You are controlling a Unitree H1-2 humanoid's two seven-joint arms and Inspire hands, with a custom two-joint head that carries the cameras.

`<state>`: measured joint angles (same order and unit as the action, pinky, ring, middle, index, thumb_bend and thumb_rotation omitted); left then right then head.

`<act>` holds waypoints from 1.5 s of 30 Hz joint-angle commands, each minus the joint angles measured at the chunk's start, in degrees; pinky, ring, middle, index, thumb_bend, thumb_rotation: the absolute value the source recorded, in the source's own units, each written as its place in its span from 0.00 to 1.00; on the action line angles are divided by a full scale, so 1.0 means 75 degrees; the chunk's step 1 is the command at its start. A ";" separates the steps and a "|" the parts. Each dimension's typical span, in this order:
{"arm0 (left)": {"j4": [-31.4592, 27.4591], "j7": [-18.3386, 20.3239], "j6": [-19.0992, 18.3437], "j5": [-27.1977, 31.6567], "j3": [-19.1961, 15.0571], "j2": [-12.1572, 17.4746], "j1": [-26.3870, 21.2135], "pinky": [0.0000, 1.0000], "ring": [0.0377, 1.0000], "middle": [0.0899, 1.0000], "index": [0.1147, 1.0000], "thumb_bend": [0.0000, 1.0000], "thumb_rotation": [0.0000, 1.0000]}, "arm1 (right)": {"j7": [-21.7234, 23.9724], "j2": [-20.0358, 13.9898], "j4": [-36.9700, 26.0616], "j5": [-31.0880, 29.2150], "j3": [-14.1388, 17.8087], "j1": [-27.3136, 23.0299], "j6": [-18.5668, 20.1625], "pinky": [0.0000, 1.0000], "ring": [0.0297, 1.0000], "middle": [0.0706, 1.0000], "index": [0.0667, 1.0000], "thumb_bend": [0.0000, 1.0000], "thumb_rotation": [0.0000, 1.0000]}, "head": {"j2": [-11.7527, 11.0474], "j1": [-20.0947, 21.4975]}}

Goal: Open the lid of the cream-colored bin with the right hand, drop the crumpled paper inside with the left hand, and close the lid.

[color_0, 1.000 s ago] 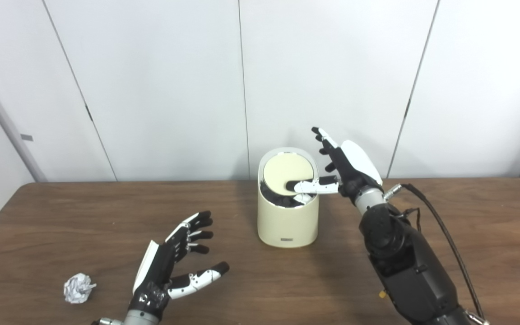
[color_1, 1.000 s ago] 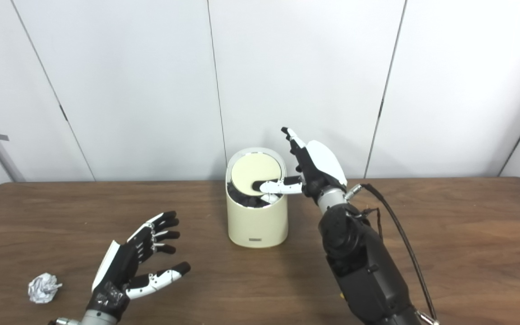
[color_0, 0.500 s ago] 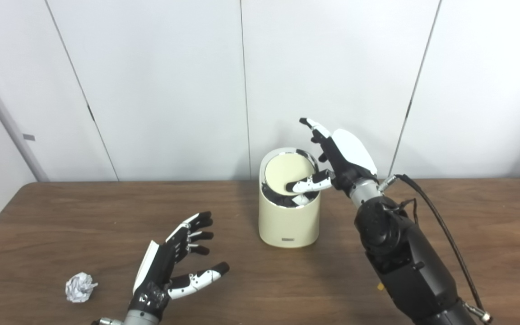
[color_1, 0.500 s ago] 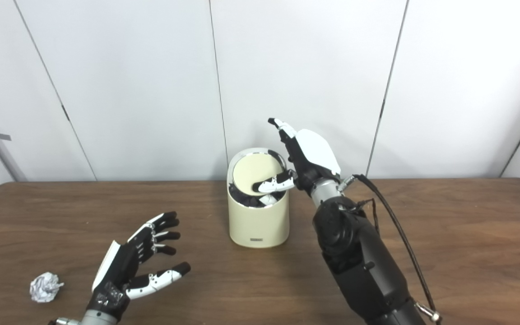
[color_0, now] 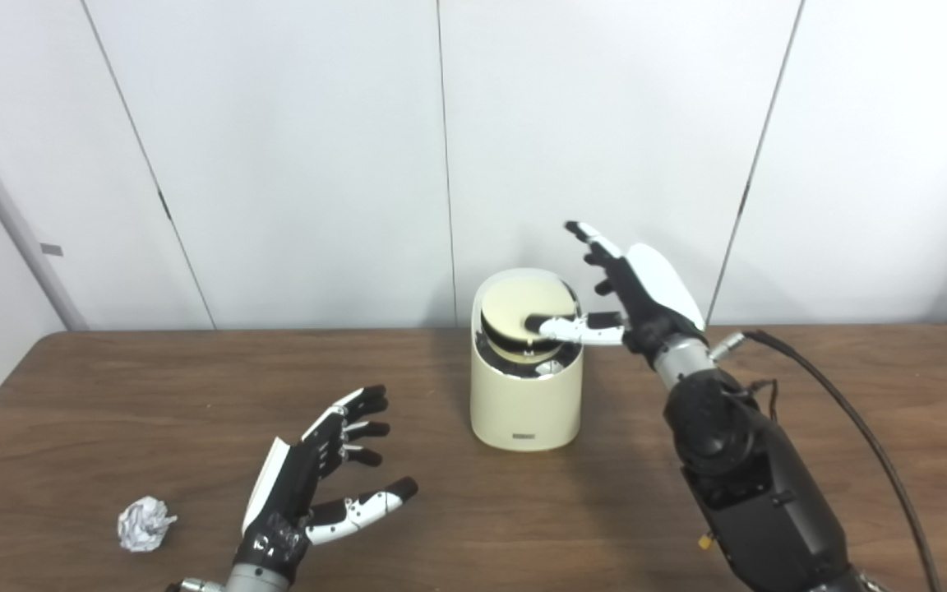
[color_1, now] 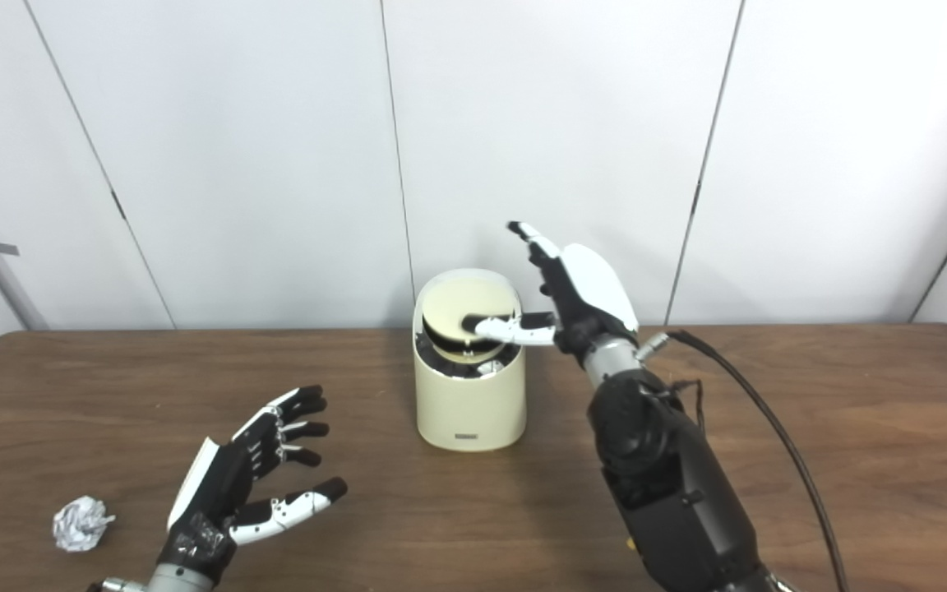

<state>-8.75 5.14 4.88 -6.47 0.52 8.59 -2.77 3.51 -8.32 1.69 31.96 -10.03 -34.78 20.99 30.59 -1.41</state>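
Nearest the cameras, the left robot hand (color_0: 309,485) hangs just above the brown wooden surface (color_0: 112,411), palm turned inward, its fingers spread wide and holding nothing. Just to its left, near the front edge, the crumpled paper (color_0: 145,524) lies on the surface, apart from the hand. Farther back, near the middle, stands the cream-colored bin (color_0: 525,395), upright. Its round lid (color_0: 523,316) sits tilted inside the rim, the near edge raised so that a dark gap shows beneath it along the front of the opening, with something white visible in that gap. The right robot hand (color_0: 634,292) reaches in from the right beside the bin's top; its thumb (color_1: 506,329) stretches out level across the lid and rests on it, while the other fingers (color_1: 533,238) point up and away, spread open and gripping nothing. A black cable (color_1: 769,427) trails from the right wrist. Behind everything runs a plain white panelled wall (color_0: 276,148).
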 commanded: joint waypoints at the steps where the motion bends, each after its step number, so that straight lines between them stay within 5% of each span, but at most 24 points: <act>1: -0.0275 -0.0017 0.0129 0.0059 -0.0031 0.0059 -0.0183 0.62 0.75 0.83 0.85 0.69 0.13 | -0.0341 0.0045 -0.0418 -0.0340 0.0275 -0.0123 -0.0567 0.66 0.83 0.90 0.91 0.66 0.55 | 0.0011 -0.0013; 11: -0.0300 -0.0023 0.0063 0.0072 -0.0042 0.0040 -0.0199 0.63 0.75 0.83 0.84 0.70 0.12 | -0.0386 -0.0248 -0.1054 -0.0927 0.0698 0.1310 -0.0940 0.66 0.84 0.93 0.93 0.74 0.63 | 0.0035 -0.0011; 21: -0.0325 0.0007 -0.0037 0.0101 -0.0043 0.0063 -0.0250 0.63 0.76 0.83 0.85 0.70 0.13 | -0.0252 -0.0579 -0.1669 -0.1328 0.0635 0.2834 -0.1740 0.70 0.85 0.92 0.93 0.84 0.51 | 0.0067 0.0012; 34: -0.0348 0.0005 -0.0109 0.0148 -0.0028 0.0016 -0.0292 0.63 0.76 0.83 0.85 0.70 0.11 | -0.0003 -0.0625 -0.2010 -0.1342 0.0527 0.3291 -0.1637 0.67 0.87 0.96 0.96 0.84 0.40 | 0.0071 -0.0190; 40: -0.0264 -0.0118 0.0038 -0.0087 0.0118 -0.0158 -0.0318 0.58 0.74 0.83 0.84 0.71 0.13 | 0.0203 -0.0769 -0.2067 -0.1624 0.0666 0.3347 -0.1657 0.66 0.86 0.97 0.96 0.83 0.35 | 0.0068 -0.1604; 45: -0.0168 -0.0257 0.0064 -0.0275 0.0284 -0.0419 -0.0328 0.58 0.74 0.82 0.84 0.71 0.13 | 0.0372 -0.1020 -0.2015 -0.1842 0.0790 0.3357 -0.1606 0.80 0.90 0.98 0.97 0.79 0.30 | -0.0124 -0.2956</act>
<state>-9.35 4.28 3.32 -7.83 2.39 5.92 -3.31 5.87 -15.10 -11.70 19.03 -5.06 -8.25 10.44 29.62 -23.62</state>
